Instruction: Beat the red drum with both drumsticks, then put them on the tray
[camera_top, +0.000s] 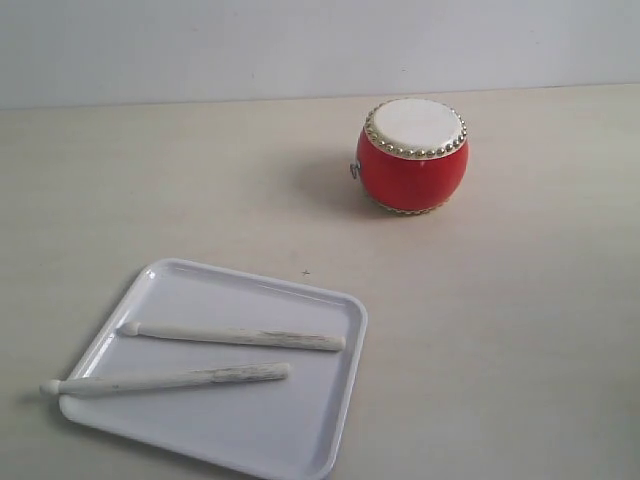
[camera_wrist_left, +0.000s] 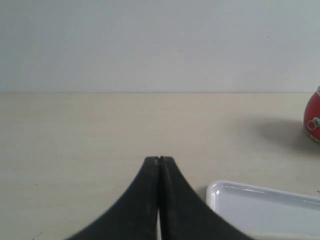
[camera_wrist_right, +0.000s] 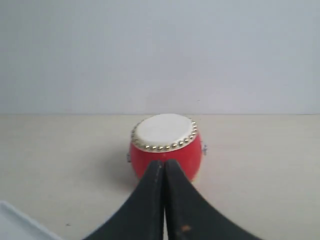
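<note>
Exterior: red drum (camera_top: 412, 155) upright on table (camera_top: 500, 330), far, right of centre. Tray (camera_top: 250, 440) near left holds far drumstick (camera_top: 235, 337) and near drumstick (camera_top: 170, 380), whose tip overhangs the left rim. Left wrist: left gripper (camera_wrist_left: 159, 159) pressed closed, empty, near the tray corner. Right wrist: right gripper (camera_wrist_right: 164, 162) closed, empty, drum beyond.

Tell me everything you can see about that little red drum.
The red drum is small and barrel-shaped: glossy red body, white skin top ringed by gold studs, more studs round its base, a small metal ring on its side. It stands upright on the pale table, apart from the tray, touching nothing else.
</note>
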